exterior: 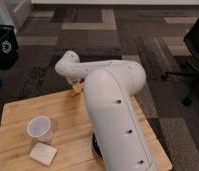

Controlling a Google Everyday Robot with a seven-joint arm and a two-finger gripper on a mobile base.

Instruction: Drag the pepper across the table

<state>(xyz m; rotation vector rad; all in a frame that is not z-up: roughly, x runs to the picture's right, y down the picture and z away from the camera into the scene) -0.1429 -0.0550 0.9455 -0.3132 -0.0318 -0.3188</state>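
White and bulky, the robot's arm (115, 115) fills the middle of the view and reaches out over the far edge of the light wooden surface (23, 112). The jaws (73, 86) sit at the end of the bent wrist, low over that far edge, and are mostly hidden by the wrist itself, so I cannot tell whether they are open or closed.

Of them, toward the arm's big link, a small patch of orange shows: the gripper's own fingers. It shows above the far edge of the surface, partly covered by the arm, and whether the jaws touch a pepper there cannot be made out.

Nearer the camera than the jaws and off to the left stands a white cup (39, 128), upright. A flat pale square block (42, 153) lies just in front of the cup. A black bin (5, 46) stands on the carpet, well apart from the jaws at far left.
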